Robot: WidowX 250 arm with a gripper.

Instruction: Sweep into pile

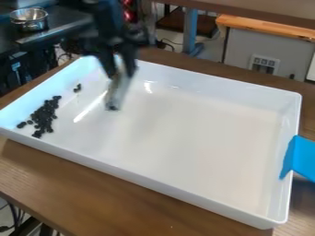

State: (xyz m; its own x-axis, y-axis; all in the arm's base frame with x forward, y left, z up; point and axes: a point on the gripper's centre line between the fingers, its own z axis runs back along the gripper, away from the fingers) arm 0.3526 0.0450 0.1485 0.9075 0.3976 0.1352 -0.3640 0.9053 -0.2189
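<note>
One cam, close in, slants down across the tray [197, 143] from its near side toward wooden bench [265, 26]; height hard to judge.

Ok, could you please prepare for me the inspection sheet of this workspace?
Surface: brown table, white tray on it.
Job's things: dark bits in a loose cluster at the tray's left end; a few lie apart.
Clutter: blue piece at the tray's right rim.
Gripper: claw over the tray, pale piece below it, unidentified.
Cables: some beyond the table edge, lower left.
Surroundings: metal bowl on dark counter.
</note>
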